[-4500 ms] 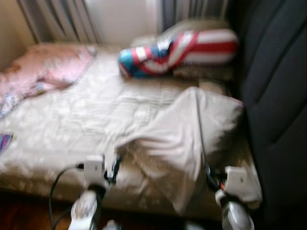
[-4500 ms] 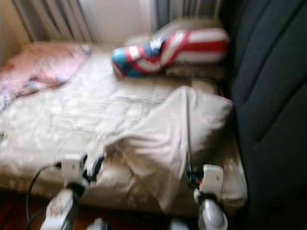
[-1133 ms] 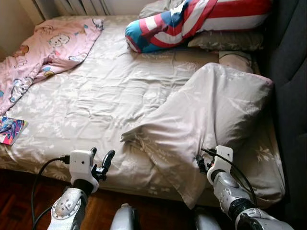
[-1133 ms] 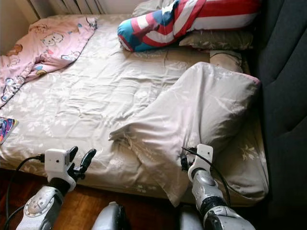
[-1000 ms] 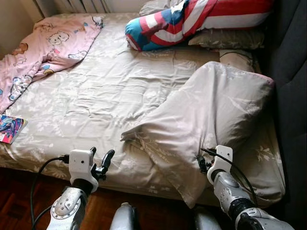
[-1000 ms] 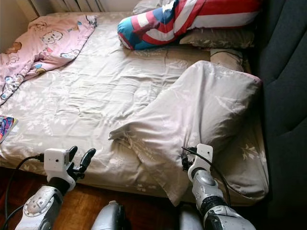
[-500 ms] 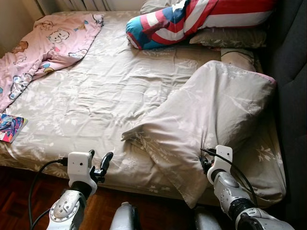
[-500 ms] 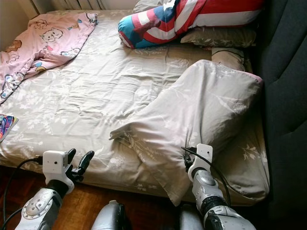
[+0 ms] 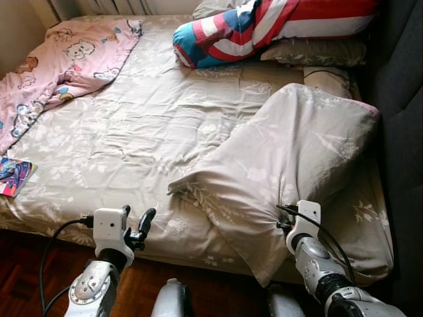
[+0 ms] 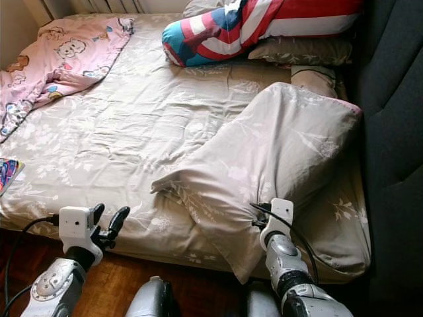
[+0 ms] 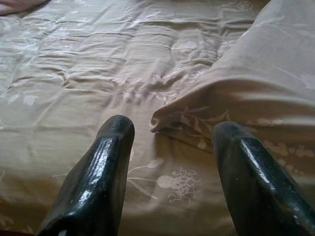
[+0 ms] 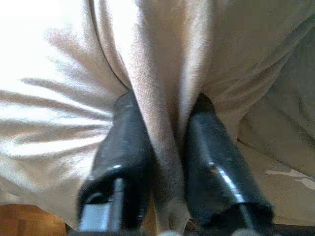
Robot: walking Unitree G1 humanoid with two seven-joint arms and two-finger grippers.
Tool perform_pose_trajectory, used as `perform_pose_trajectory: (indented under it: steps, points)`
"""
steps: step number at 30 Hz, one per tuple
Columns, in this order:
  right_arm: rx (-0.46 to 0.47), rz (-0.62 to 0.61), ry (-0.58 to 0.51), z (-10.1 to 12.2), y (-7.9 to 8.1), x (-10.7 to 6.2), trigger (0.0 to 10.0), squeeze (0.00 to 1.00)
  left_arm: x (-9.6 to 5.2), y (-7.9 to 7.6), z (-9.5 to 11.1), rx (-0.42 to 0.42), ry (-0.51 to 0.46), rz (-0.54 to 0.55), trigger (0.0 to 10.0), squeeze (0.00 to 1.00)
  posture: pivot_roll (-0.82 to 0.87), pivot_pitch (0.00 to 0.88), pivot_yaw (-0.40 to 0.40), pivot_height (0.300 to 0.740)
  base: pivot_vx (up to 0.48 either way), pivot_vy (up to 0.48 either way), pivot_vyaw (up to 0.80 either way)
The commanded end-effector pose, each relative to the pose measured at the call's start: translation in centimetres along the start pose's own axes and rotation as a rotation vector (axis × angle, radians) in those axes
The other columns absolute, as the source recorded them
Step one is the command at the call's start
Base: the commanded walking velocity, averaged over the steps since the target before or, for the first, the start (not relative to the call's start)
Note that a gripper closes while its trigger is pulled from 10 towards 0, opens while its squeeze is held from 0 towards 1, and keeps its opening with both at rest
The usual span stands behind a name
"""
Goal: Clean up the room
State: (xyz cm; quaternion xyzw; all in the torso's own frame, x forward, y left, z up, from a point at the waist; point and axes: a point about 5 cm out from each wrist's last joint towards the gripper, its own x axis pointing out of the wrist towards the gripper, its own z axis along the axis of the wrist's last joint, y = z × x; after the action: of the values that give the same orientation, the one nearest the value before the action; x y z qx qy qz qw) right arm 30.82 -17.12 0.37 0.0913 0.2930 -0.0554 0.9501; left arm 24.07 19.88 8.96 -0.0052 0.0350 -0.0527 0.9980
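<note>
While left gripper (image 11: pixel 170 162) hovers spread wide above bedsheet (image 9: pixel 132 132), right gripper (image 12: pixel 165 147) pinches pillowcase (image 9: pixel 297 158) fold.

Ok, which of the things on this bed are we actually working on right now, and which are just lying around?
In hand:
- beige pillow, its near edge pinched by the right gripper
- left gripper, fingers apart, at the pillow's left corner

Lying about:
- beige bedsheet
- pink cartoon blanket
- striped red, white and blue pillow
- colourful booklet

Beige florals, pink cartoons, stars and stripes

My black fingers (image 12: pixel 128 147) pinch the beige leaf-print pillow (image 9: pixel 291 158); pink cartoon blanket (image 9: pixel 59 59) and red-white-blue striped cushion (image 9: pixel 264 26) lie along the bed's far edge.
</note>
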Motion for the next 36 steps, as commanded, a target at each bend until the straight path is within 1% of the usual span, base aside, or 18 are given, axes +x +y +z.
perform_pose_trajectory:
  steps: [1,10,15,16,18,19,20,21,23,24,25,26,29,31,32,34,36]
  points:
    - [0.005,-0.015,0.11,-2.8,-0.3,-0.5,0.0,0.0,-0.2,0.3,-0.4,-0.008,0.018,0.017,10.0,0.0,0.07,0.189,0.084,0.656,0.0,0.0,0.0]
    - [0.011,-0.044,0.093,-2.5,-0.9,-0.4,0.0,0.0,0.4,0.3,-0.5,-0.011,0.011,0.021,10.0,0.0,0.06,0.17,0.075,0.656,0.0,0.0,0.0]
    - [0.018,-0.12,0.053,-1.9,-3.1,-0.6,0.0,0.0,1.1,0.0,-0.6,-0.022,0.001,0.025,10.0,0.0,0.03,0.155,0.064,0.656,0.0,0.0,0.0]
    - [0.022,-0.143,0.039,-1.6,-3.8,-0.7,0.0,0.0,1.1,0.0,-0.6,-0.025,0.001,0.026,10.0,0.0,0.01,0.152,0.062,0.656,0.0,0.0,0.0]
    - [0.023,-0.154,0.033,-1.5,-4.1,-0.7,0.0,0.0,1.3,-0.1,-0.7,-0.026,0.001,0.026,10.0,0.0,0.01,0.147,0.062,0.656,0.0,0.0,0.0]
    - [0.03,-0.222,-0.004,-0.7,-6.0,-0.9,0.0,0.0,1.5,-0.2,-0.8,-0.03,0.001,0.025,10.0,0.0,-0.01,0.143,0.06,0.656,0.0,0.0,0.0]
    - [0.029,-0.28,-0.035,-0.1,-7.5,-1.3,0.0,0.0,1.5,-0.2,-0.8,-0.031,0.0,0.026,10.0,0.0,-0.01,0.143,0.06,0.656,0.0,0.0,0.0]
    - [0.029,-0.28,-0.035,-0.1,-7.5,-1.3,0.0,0.0,1.5,-0.2,-0.8,-0.031,0.0,0.026,10.0,0.0,-0.01,0.143,0.06,0.656,0.0,0.0,0.0]
    - [0.004,-0.358,-0.071,0.7,-9.4,-1.7,0.0,0.0,1.8,-0.2,-0.9,-0.033,0.001,0.026,10.0,0.0,-0.03,0.141,0.059,0.656,0.0,0.0,0.0]
    - [0.002,-0.366,-0.074,0.8,-9.6,-1.8,0.0,0.0,1.9,-0.1,-0.9,-0.033,0.0,0.026,10.0,0.0,-0.03,0.141,0.059,0.656,0.0,0.0,0.0]
    - [0.001,-0.418,-0.094,1.2,-10.8,-2.2,0.0,0.0,1.9,-0.1,-1.0,-0.033,-0.001,0.027,10.0,0.0,-0.04,0.141,0.059,0.656,0.0,0.0,0.0]
    - [-0.002,-0.501,-0.125,1.8,-12.8,-3.0,0.0,0.0,1.9,0.0,-1.1,-0.034,-0.001,0.028,10.0,0.0,-0.04,0.141,0.059,0.656,0.0,0.0,0.0]
    - [0.0,-0.595,-0.157,2.5,-14.9,-4.0,0.0,0.0,2.0,0.0,-1.1,-0.034,-0.002,0.03,10.0,0.0,-0.05,0.134,0.061,0.656,0.0,0.0,0.0]
    - [-0.017,-0.658,-0.174,2.9,-16.3,-4.7,0.0,0.0,2.1,0.0,-1.2,-0.035,-0.004,0.029,10.0,0.0,-0.06,0.132,0.06,0.656,0.0,0.0,0.0]
    - [-0.038,-0.715,-0.2,3.5,-17.7,-5.5,0.0,0.0,2.1,0.0,-1.2,-0.034,-0.004,0.03,10.0,0.0,-0.06,0.124,0.06,0.656,0.0,0.0,0.0]
    - [-0.046,-0.765,-0.222,4.2,-18.9,-6.3,0.0,0.0,2.1,0.1,-1.2,-0.035,-0.006,0.03,10.0,0.0,-0.06,0.121,0.06,0.656,0.0,0.0,0.0]
    - [-0.053,-0.776,-0.233,4.6,-19.3,-6.5,0.0,0.0,2.1,0.0,-1.3,-0.035,-0.006,0.029,10.0,0.0,-0.06,0.118,0.06,0.656,0.0,0.0,0.0]
